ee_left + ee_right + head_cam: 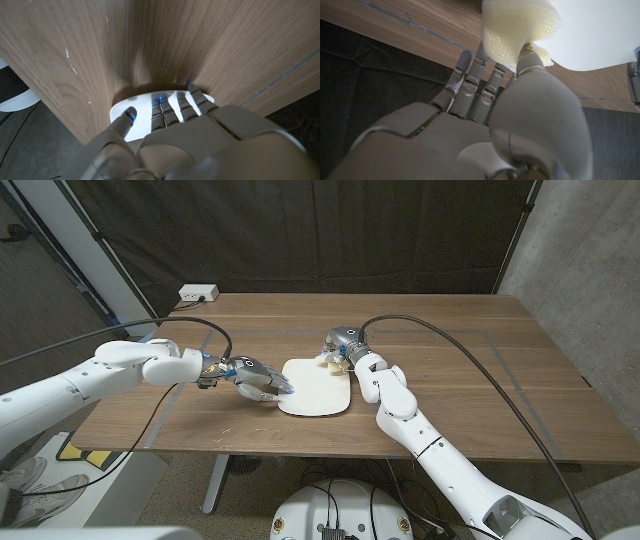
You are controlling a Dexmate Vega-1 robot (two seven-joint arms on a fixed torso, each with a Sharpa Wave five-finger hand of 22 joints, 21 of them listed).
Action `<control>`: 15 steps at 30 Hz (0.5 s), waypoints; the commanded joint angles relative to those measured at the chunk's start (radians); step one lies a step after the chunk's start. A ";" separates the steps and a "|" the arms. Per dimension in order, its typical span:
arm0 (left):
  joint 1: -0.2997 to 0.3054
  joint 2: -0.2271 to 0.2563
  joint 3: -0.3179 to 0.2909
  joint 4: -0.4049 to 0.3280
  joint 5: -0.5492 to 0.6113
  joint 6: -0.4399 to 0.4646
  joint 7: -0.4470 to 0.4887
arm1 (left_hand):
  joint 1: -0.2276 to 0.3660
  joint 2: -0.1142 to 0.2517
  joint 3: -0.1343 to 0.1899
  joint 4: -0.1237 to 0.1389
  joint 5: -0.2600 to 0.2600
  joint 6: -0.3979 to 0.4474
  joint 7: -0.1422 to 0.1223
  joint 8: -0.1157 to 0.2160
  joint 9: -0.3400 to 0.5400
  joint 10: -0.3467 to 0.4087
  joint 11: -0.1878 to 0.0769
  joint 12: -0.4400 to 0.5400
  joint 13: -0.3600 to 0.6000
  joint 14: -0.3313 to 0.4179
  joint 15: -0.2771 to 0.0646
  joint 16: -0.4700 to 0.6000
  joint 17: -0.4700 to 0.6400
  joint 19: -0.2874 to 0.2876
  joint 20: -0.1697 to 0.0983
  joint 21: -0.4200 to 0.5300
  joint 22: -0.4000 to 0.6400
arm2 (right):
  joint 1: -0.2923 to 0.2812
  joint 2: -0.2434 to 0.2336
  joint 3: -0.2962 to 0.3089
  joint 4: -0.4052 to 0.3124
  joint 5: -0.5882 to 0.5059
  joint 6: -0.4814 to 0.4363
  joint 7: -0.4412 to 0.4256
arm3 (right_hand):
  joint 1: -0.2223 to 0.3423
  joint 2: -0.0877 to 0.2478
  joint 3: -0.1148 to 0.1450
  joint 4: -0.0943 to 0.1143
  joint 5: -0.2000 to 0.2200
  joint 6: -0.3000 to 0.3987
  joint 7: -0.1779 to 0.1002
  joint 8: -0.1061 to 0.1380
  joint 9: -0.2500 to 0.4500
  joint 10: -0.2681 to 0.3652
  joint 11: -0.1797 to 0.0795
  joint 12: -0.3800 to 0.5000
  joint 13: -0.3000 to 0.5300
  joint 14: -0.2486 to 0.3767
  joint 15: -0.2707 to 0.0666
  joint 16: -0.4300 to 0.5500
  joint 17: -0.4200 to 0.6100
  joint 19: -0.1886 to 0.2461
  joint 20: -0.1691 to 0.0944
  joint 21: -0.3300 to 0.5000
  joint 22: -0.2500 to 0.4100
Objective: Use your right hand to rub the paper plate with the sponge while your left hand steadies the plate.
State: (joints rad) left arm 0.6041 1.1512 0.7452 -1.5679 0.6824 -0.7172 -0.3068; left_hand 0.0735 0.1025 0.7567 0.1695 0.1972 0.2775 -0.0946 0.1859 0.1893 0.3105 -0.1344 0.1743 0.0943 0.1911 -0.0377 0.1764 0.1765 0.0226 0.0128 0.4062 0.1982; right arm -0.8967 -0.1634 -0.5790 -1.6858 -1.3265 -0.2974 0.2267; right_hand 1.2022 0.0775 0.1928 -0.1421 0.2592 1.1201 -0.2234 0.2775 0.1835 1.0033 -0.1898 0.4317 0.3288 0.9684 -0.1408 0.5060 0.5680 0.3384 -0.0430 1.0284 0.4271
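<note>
Head view, plate: white paper plate lies flat on the wooden table, near the middle, towards the near edge.
Head view, left hand: left hand reaches in from the plate's left side, fingertips on or over the left rim. Nothing gripped; fingers look extended and apart.
Head view, right hand: right hand sits at the plate's far right corner, a pale sponge showing just under it at the rim.
Head view, rest: a white power strip lies at the far left edge of the table, well apart from the work.

Left wrist view, hand: left hand fingers spread over the plate rim, pressing or resting on it; contact force cannot be judged.

Right wrist view, hand: right hand clamped on the sponge, pinched between thumb and fingers. Sponge is folded and squashed, hanging beside the plate edge rather than over its middle.

Risk, plate slip: light plate, held at one rim only; a rub pushing towards the near edge could slide it out from under the left fingertips.
Risk, sponge: narrow pinch; drag on the plate could twist the sponge out of the grip.
Risk, rim: pressing at the edge could tip or buckle the plate.
</note>
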 commanded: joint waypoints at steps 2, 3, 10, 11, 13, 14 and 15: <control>-0.018 -0.018 0.002 0.023 0.009 0.000 0.008 | 0.008 0.025 0.006 0.000 0.001 0.009 0.002 0.010 0.000 0.024 -0.004 0.015 0.091 0.012 -0.109 0.007 0.002 -0.004 0.000 0.001 0.003 | -0.013 0.011 0.026 -0.028 -0.049 -0.083 -0.060 | 0.003 0.010 -0.006 0.000 0.007 0.075 0.069 0.002 0.004 0.014 -0.005 -0.002 0.005 0.001 -0.099 -0.003 0.005 -0.006 -0.122 0.008 0.001; -0.019 -0.019 0.001 0.025 0.009 0.001 0.010 | 0.008 0.025 0.006 0.000 0.001 0.008 0.002 0.010 0.000 0.024 -0.004 0.015 0.091 0.012 -0.108 0.007 0.002 -0.004 0.000 0.001 0.003 | -0.014 0.013 0.030 -0.029 -0.051 -0.090 -0.067 | 0.003 0.010 -0.007 0.001 0.007 0.078 0.069 0.003 0.004 0.014 -0.005 -0.003 0.006 0.002 -0.099 -0.003 0.006 -0.006 -0.123 0.010 -0.001; -0.016 -0.025 -0.005 0.034 -0.011 0.010 0.025 | 0.007 0.025 0.007 0.000 0.001 0.008 0.002 0.011 0.001 0.027 -0.008 0.016 0.091 0.012 -0.109 0.008 0.002 -0.004 -0.001 0.001 0.003 | -0.006 0.017 0.049 -0.022 -0.074 -0.120 -0.121 | 0.003 0.009 -0.008 0.002 0.008 0.076 0.067 -0.002 0.004 0.019 -0.005 -0.005 0.007 0.004 -0.099 -0.005 0.009 -0.008 -0.124 0.016 -0.005; -0.016 -0.025 -0.006 0.035 -0.008 0.009 0.031 | 0.007 0.026 0.007 0.000 0.001 0.008 0.002 0.011 0.001 0.027 -0.009 0.016 0.091 0.013 -0.110 0.008 0.002 -0.004 -0.001 0.001 0.003 | -0.005 0.019 0.052 -0.021 -0.079 -0.126 -0.125 | 0.002 0.009 -0.008 0.002 0.009 0.077 0.068 -0.002 0.004 0.019 -0.005 -0.005 0.007 0.005 -0.099 -0.005 0.010 -0.008 -0.125 0.017 -0.006; -0.015 -0.026 -0.008 0.037 -0.010 0.013 0.036 | 0.006 0.026 0.008 0.000 0.001 0.001 0.004 0.009 0.001 0.028 -0.008 0.017 0.091 0.013 -0.110 0.008 0.002 -0.003 -0.001 0.002 0.003 | -0.005 0.020 0.063 -0.024 -0.073 -0.131 -0.135 | 0.002 0.009 -0.008 0.002 0.009 0.077 0.069 -0.003 0.004 0.020 -0.006 -0.006 0.007 0.006 -0.099 -0.005 0.010 -0.007 -0.125 0.018 -0.007; -0.014 -0.026 -0.009 0.037 -0.009 0.014 0.040 | 0.005 0.027 0.009 0.000 0.001 -0.014 -0.001 0.004 0.001 0.027 -0.008 0.016 0.091 0.013 -0.110 0.008 0.002 -0.003 -0.001 0.002 0.003 | -0.007 0.022 0.069 -0.025 -0.068 -0.133 -0.145 | 0.002 0.009 -0.009 0.002 0.009 0.078 0.068 -0.004 0.004 0.020 -0.006 -0.006 0.008 0.007 -0.099 -0.006 0.011 -0.007 -0.124 0.019 -0.008; -0.014 -0.026 -0.011 0.037 -0.009 0.016 0.043 | 0.005 0.027 0.010 0.000 0.001 -0.017 -0.004 0.003 0.001 0.028 -0.008 0.017 0.091 0.013 -0.110 0.008 0.002 -0.003 -0.001 0.002 0.003 | -0.007 0.021 0.071 -0.025 -0.074 -0.139 -0.150 | 0.002 0.009 -0.009 0.002 0.010 0.078 0.067 -0.004 0.004 0.020 -0.006 -0.007 0.008 0.007 -0.099 -0.006 0.011 -0.007 -0.124 0.020 -0.008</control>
State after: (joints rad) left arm 0.5906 1.1332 0.7455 -1.5458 0.6823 -0.7186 -0.3062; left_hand 0.0823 0.0939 0.7577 0.1684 0.1972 0.2731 -0.0954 0.1937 0.1911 0.3096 -0.1356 0.1743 0.0943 0.1916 -0.0381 0.1772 0.1754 0.0227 0.0127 0.4062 0.1981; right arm -0.9047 -0.1489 -0.5419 -1.7055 -1.3771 -0.3821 0.1481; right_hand 1.2023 0.0797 0.1886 -0.1381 0.2642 1.1199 -0.2232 0.2727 0.1840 1.0088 -0.1886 0.4241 0.3321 0.9684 -0.1408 0.5060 0.5768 0.3349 -0.0394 1.0399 0.4171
